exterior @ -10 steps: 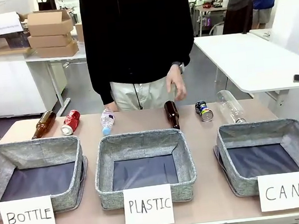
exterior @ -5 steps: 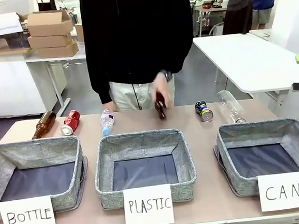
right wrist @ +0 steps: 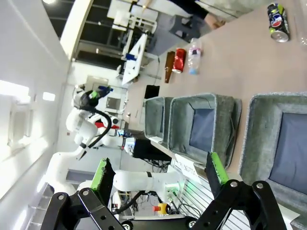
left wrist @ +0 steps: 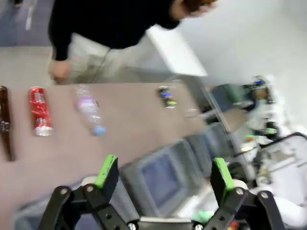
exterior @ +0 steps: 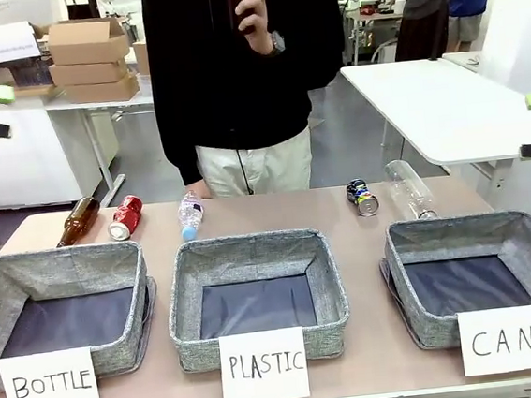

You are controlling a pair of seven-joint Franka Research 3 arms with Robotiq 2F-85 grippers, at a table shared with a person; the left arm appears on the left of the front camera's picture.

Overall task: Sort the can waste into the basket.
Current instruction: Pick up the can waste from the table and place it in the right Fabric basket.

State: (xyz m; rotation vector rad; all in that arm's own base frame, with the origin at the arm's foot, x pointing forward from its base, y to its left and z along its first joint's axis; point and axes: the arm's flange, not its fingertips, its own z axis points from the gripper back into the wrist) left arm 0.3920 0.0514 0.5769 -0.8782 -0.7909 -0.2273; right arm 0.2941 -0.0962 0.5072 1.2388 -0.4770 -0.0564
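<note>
Just ahead of the right hand point(right wrist: 158, 163), below its fingers, which stand wide apart with nothing between them, sits the basket point(right wrist: 249, 120) behind the CAN card point(exterior: 502, 339), with only its dark lining showing inside. Beyond that basket, farther out from the same hand, the crushed blue can point(right wrist: 278, 21) lies on its side on the worktop point(exterior: 342, 212), just beside a clear plastic bottle point(exterior: 407, 187). The left hand point(left wrist: 164, 162) is likewise spread wide and empty, held high off the worktop. Well ahead of it and off to one side, the red can point(left wrist: 40, 110) lies next to a brown bottle point(left wrist: 5, 120), far from the basket. Farthest off, the person's own hand point(exterior: 252, 7) is raised at chest height around something dark. Neither can has been picked up, so the job looks to be at its opening step, the reach for a first can. The blue can seems the natural pick for the right hand. That would mean coming down over it, closing across its dented body without nudging the plastic bottle, then drawing it back over the basket rim to let go.
</note>
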